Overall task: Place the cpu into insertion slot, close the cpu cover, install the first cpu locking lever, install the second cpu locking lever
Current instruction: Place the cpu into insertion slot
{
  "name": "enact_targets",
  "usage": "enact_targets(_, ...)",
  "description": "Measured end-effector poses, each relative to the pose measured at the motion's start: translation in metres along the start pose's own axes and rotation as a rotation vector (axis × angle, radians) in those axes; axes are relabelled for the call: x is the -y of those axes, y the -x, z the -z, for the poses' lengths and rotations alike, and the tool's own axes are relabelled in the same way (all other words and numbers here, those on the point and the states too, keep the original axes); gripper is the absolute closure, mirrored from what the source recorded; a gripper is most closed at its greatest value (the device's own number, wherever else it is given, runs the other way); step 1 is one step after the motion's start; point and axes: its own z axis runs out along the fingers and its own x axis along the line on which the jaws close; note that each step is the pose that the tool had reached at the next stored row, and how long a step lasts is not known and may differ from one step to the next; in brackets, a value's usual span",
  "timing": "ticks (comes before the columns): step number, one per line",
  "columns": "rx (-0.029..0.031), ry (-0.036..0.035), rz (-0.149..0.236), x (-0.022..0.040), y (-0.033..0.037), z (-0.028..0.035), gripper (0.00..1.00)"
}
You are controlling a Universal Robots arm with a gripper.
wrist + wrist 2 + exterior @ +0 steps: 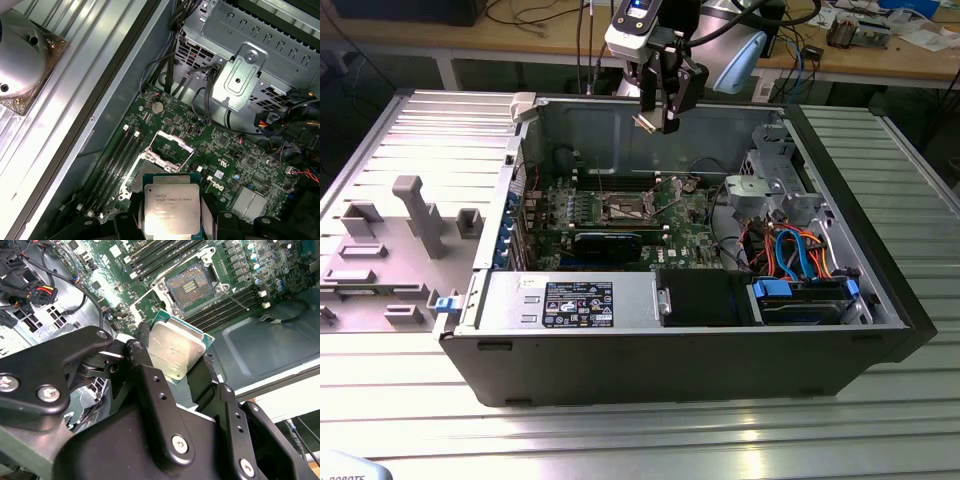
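Note:
My gripper [660, 112] hangs above the open computer case, shut on the cpu [645, 122]. In both wrist views the cpu [175, 346] [172, 210] is a flat silver-topped square on a green base, clamped by its edges between the black fingers [145, 367]. Below it on the green motherboard lies the insertion slot [191, 286] [625, 208], dark in the middle and uncovered. The cpu cover [171, 145] stands tilted up at the slot's side toward the drive cage. A thin wire lever [239, 301] lies loose beside the slot.
The case walls [650, 135] surround the board. A metal drive cage [770, 185] and coloured cables [795, 250] stand at the exterior view's right. A long black card [610, 243] and the power supply [570, 300] sit in front. Memory slots [160, 252] flank the socket.

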Motion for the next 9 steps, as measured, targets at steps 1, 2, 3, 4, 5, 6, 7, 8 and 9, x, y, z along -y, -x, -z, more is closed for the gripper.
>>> enact_targets(1,0.0003,0.0000,-0.004,0.0001,0.0000,0.0000,0.46)
enact_targets(2,0.0005,0.0000,-0.011,0.0001,-0.0001,-0.0001,0.46)
enact_targets(3,0.0010,-0.0001,-0.020,0.0003,-0.0002,-0.0001,0.46)
enact_targets(4,0.0017,-0.0002,-0.033,0.0004,-0.0002,-0.0001,0.46)
enact_targets(5,0.0017,-0.0002,-0.033,0.0004,-0.0002,-0.0001,0.46)
enact_targets(6,0.0017,-0.0002,-0.034,0.0004,-0.0002,-0.0001,0.46)
enact_targets(7,0.0017,-0.0002,-0.034,0.0004,-0.0002,-0.0001,0.46)
enact_targets(8,0.0017,-0.0001,-0.034,0.0004,-0.0002,-0.0001,0.46)
enact_targets(9,0.0018,-0.0002,-0.034,0.0004,-0.0002,-0.0001,0.46)
